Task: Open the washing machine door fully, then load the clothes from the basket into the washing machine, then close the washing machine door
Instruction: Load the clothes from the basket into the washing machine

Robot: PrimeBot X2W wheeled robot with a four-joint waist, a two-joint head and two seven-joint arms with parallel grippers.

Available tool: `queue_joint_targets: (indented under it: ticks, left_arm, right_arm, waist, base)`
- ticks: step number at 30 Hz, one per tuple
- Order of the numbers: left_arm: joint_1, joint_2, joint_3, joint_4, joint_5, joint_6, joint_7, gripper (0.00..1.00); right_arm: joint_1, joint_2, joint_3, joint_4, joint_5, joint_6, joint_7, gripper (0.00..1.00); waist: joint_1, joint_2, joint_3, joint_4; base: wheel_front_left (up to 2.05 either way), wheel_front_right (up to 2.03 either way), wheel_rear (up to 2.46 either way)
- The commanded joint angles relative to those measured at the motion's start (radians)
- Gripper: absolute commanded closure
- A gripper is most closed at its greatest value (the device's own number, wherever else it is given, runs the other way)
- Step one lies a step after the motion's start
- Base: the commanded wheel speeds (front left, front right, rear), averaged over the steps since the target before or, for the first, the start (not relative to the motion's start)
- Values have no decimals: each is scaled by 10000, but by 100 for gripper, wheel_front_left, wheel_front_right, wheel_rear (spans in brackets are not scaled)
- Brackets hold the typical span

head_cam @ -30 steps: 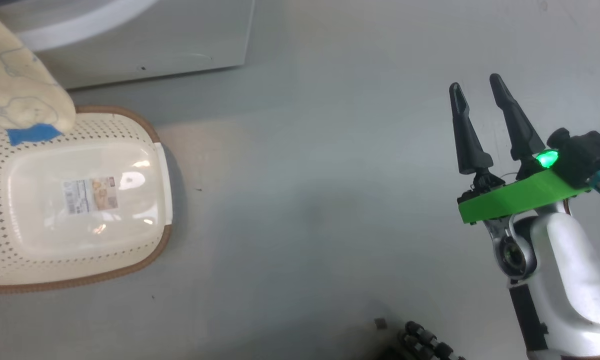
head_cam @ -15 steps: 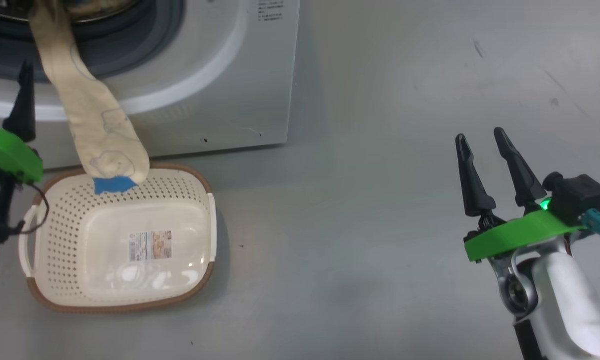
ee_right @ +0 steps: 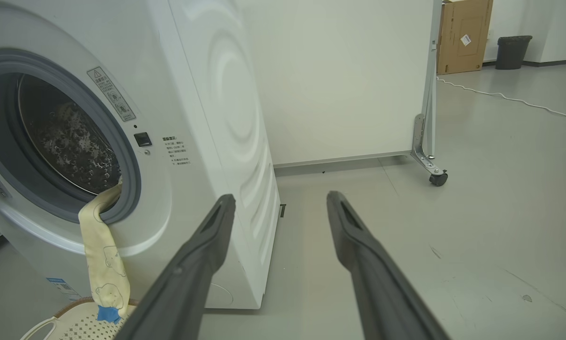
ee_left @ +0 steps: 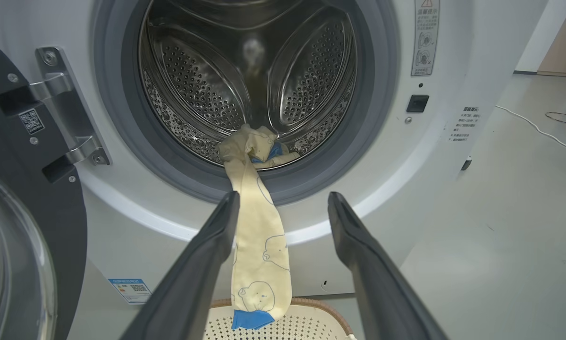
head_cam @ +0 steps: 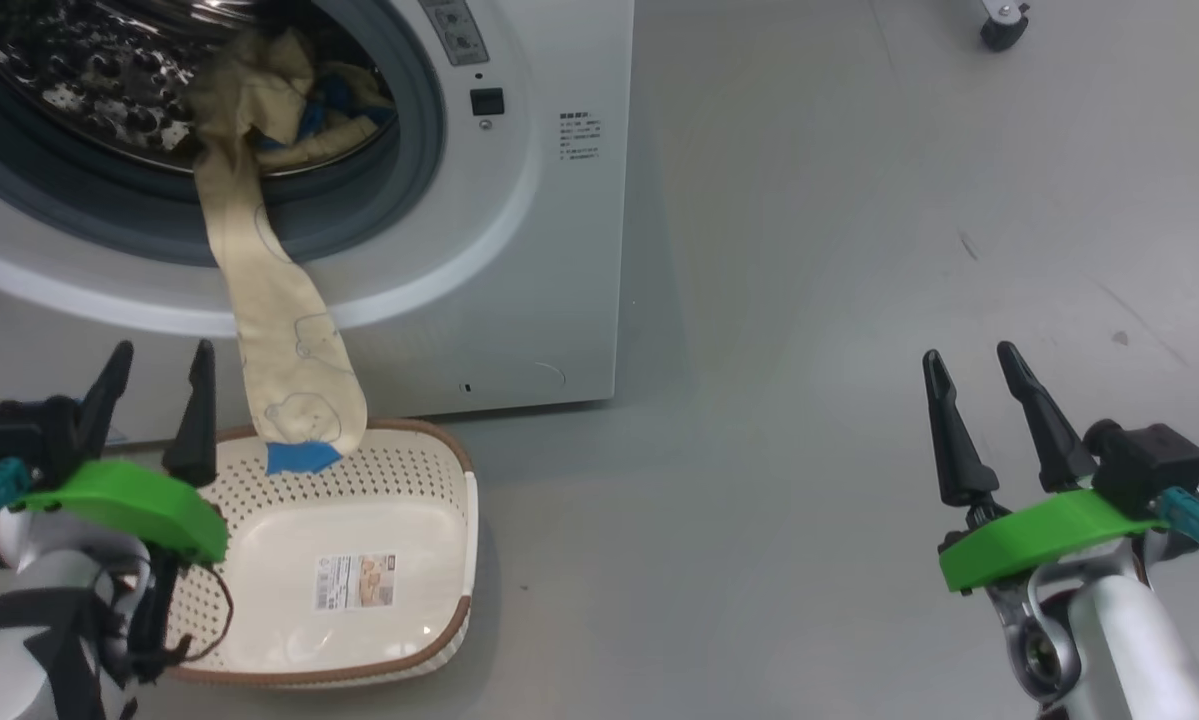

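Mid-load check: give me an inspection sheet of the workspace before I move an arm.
Surface: grey floor, few scuffs, no spill seen.
Washing machine: drum open to view.
Washing machine door: swung open on its hinges.
Basket: on the floor before the machine, no garment lying inside.
Clothes: partly in the drum; one pale yellow piece hangs out over the seal, its blue end at the basket's back rim.
Clutter: nothing seen.
Grippers: left gripper open, near the basket; right gripper open over bare floor.
Cables: white cable across the far floor.
Surroundings: wheeled partition, cardboard box, black bin.
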Motion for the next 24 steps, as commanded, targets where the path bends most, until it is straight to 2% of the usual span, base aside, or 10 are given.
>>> queue_joint_targets:
  ticks: [1,7,12,19,24]
  left_arm:
    - [-100,281,551,-438,175,113,-110,0]
    - [1373,-147,1076,-1439,760,551,-110,0]
    - [2240,-607,1427,-1929,1088,700,-110,0]
    - [2958,-1388,1848,-2272,1601,606,-110,0]
    - [3106,-1744,1981,-2203,2165,432,-110,0]
  right_arm:
    - [-70,-45,119,-271,-46,0,-69,0]
    - [189,-45,173,-245,-49,0,-69,0]
    - [313,-45,175,-194,-188,0,-69,0]
    - [446,-45,263,-186,-156,0,-69,0]
    - [457,-45,355,-153,-123,0,-69,0]
  waist:
    - [2,-1,-280,136]
    - [2,-1,-656,209]
    - [2,-1,-790,209]
    - [2,-1,-867,221]
    - [2,-1,-873,220]
  base:
    - [0,0,0]
    - [0,0,0]
    - [0,0,0]
    - [0,0,0]
    - [0,0,0]
